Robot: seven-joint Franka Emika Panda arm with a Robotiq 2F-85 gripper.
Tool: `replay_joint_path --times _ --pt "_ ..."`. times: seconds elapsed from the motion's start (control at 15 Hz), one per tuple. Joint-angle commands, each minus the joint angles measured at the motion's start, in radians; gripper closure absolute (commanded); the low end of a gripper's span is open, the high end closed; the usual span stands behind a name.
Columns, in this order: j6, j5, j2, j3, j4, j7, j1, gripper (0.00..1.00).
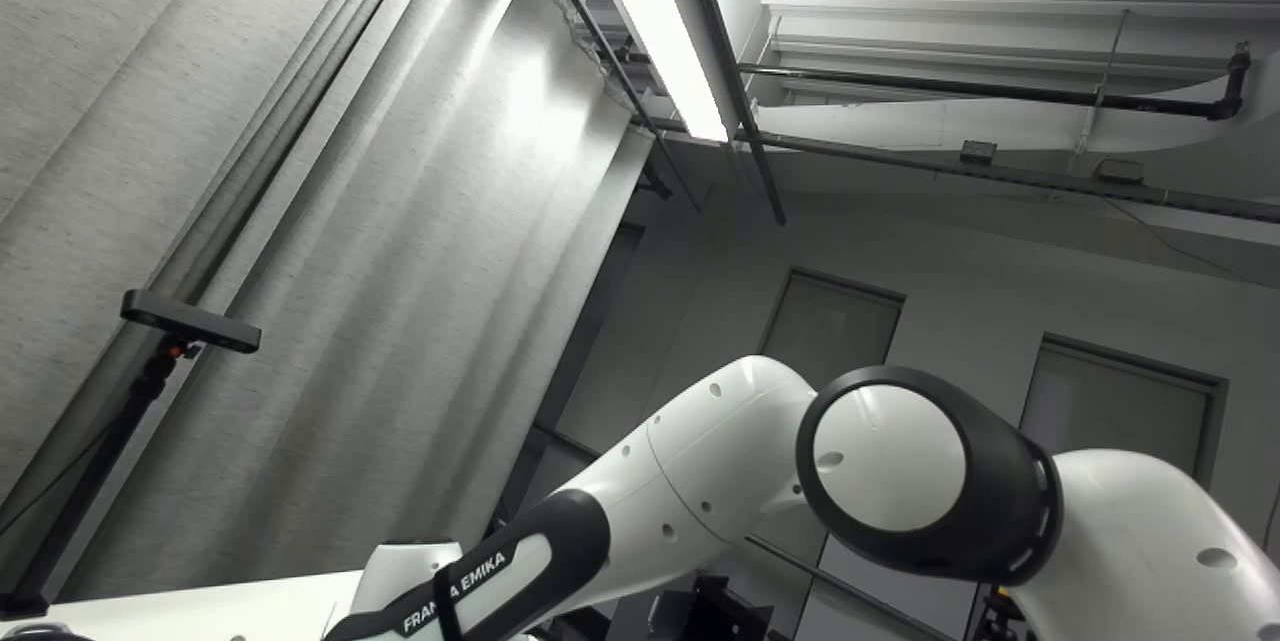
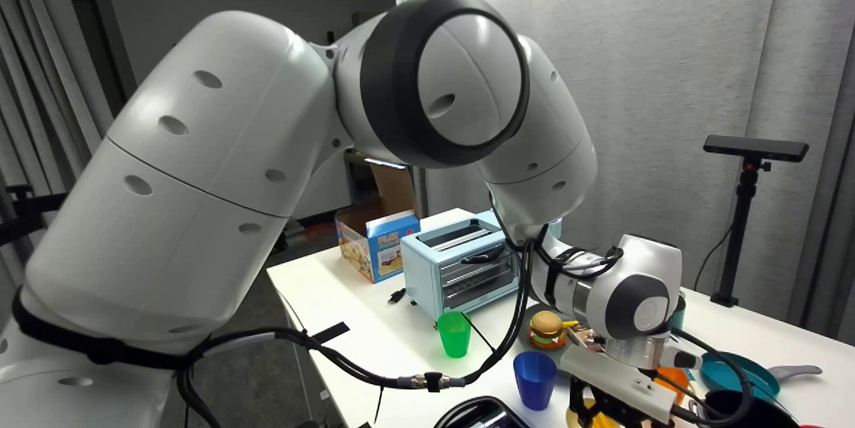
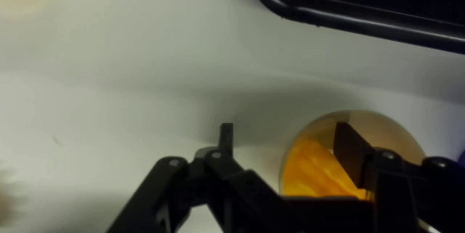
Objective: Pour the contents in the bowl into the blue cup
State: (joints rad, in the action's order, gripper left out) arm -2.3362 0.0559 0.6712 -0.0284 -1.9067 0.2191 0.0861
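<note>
In the wrist view the round bowl point(image 3: 388, 133) stands at lower right with yellow-orange contents point(image 3: 308, 171) in it. My gripper point(image 3: 284, 127) has its jaws apart. One of its fingers point(image 3: 348, 149) is over or inside the bowl, while the opposite one is outside, above the white table. The bowl's near rim lies in the gap, and neither finger visibly presses on it. Part of the bowl is hidden behind the gripper. The blue cup point(image 2: 535, 380) stands upright on the table in an exterior view, close beside the gripper.
A black tray-like object point(image 3: 356, 15) lies beyond the bowl. In an exterior view stand a green cup point(image 2: 455, 334), a light blue toaster oven point(image 2: 461, 268), a toy burger point(image 2: 547, 329), a teal pan point(image 2: 741, 374) and a cardboard box point(image 2: 384, 248). Cables hang from the arm.
</note>
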Motion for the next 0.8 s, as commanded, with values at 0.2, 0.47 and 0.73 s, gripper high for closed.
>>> replay_joint_path --times 0.2,0.47,0.73 --pt "-0.009 0.008 0.017 0.004 0.02 -0.011 0.002 0.8" --pt "-0.006 0.005 0.006 0.006 0.021 -0.011 0.003 0.99" --pt "-0.005 0.001 -0.014 0.01 0.02 -0.007 0.006 0.98"
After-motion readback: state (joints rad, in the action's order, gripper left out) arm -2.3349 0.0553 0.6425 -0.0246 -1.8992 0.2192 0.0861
